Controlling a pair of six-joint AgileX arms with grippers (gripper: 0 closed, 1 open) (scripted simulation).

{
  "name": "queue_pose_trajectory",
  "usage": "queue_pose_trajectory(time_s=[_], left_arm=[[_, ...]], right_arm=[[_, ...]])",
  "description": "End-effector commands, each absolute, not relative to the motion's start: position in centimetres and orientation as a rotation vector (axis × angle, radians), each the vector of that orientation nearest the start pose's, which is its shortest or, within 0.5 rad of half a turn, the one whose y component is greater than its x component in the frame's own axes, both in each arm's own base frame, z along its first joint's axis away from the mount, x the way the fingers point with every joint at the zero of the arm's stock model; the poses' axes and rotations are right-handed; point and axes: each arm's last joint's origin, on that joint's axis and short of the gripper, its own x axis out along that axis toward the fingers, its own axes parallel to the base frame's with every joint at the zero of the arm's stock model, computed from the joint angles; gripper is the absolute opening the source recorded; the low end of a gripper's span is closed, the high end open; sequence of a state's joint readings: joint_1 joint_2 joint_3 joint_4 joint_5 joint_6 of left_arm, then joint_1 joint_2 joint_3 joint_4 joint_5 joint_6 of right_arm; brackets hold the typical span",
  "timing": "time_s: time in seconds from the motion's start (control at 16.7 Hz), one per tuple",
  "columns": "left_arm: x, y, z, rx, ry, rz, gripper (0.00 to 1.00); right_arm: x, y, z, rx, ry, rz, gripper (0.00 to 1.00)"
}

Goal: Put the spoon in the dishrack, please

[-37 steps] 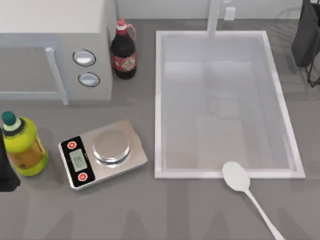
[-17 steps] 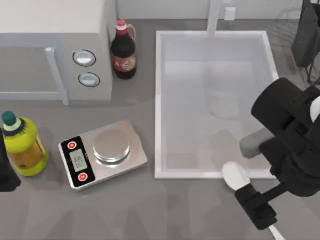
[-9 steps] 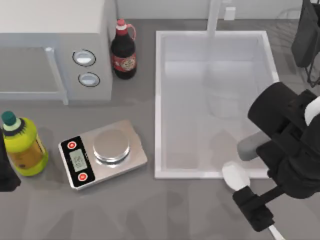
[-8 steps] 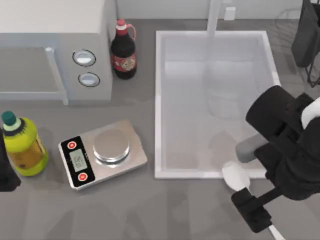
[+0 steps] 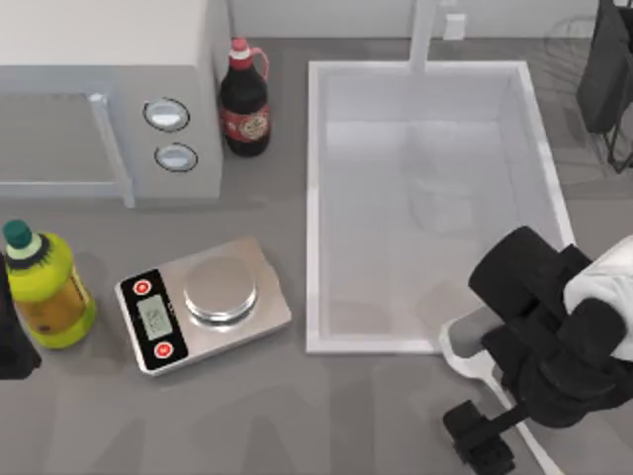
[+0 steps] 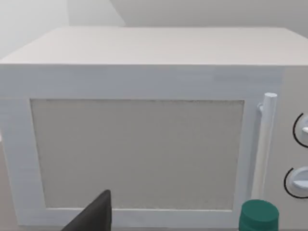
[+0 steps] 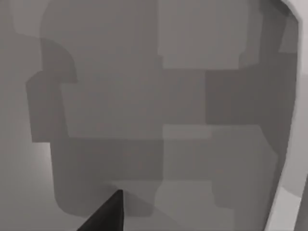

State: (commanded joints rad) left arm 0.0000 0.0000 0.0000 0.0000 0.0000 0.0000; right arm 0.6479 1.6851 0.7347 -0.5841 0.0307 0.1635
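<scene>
Spoon [image 5: 461, 348]: white, oval bowl showing partly, flat on the grey countertop [image 5: 297, 416] just beside the near rim of the sink basin [image 5: 313, 198], towards its right corner. Thin handle partly hidden under the right arm.

Right gripper [image 5: 480, 443]: low over the countertop just past the spoon's bowl, about where the handle runs. Open, closed or gripping: cannot tell. Black gripper over the spoon, blocking only parts of it from the top camera.

Dishrack [image 5: 605, 69]: dark panel and thin wire loops at the far right corner, cut by the edge, well apart from the spoon, sink basin in between.

Left side: white microwave [image 5: 109, 89] at the back, dark sauce bottle [image 5: 243, 99] with red cap beside it, kitchen scale [image 5: 203, 302] in front, yellow-green bottle [image 5: 45, 287] with green cap near the edge.

Left gripper [image 5: 10, 346]: parked at the left edge next to the yellow-green bottle, facing the microwave door; grip state cannot tell.
</scene>
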Motion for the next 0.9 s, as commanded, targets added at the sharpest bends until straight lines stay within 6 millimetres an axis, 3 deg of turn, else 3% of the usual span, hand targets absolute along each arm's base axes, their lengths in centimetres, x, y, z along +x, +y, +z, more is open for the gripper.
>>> queue_pose_trajectory(time_s=[0.3, 0.9], left_arm=[[10.57, -0.12, 16.00, 0.000, 0.000, 0.000, 1.00], [10.57, -0.12, 16.00, 0.000, 0.000, 0.000, 1.00]], right_arm=[[19.95, 15.03, 9.48, -0.390, 1.494, 0.367, 1.00], [19.95, 15.03, 9.48, -0.390, 1.494, 0.367, 0.25]])
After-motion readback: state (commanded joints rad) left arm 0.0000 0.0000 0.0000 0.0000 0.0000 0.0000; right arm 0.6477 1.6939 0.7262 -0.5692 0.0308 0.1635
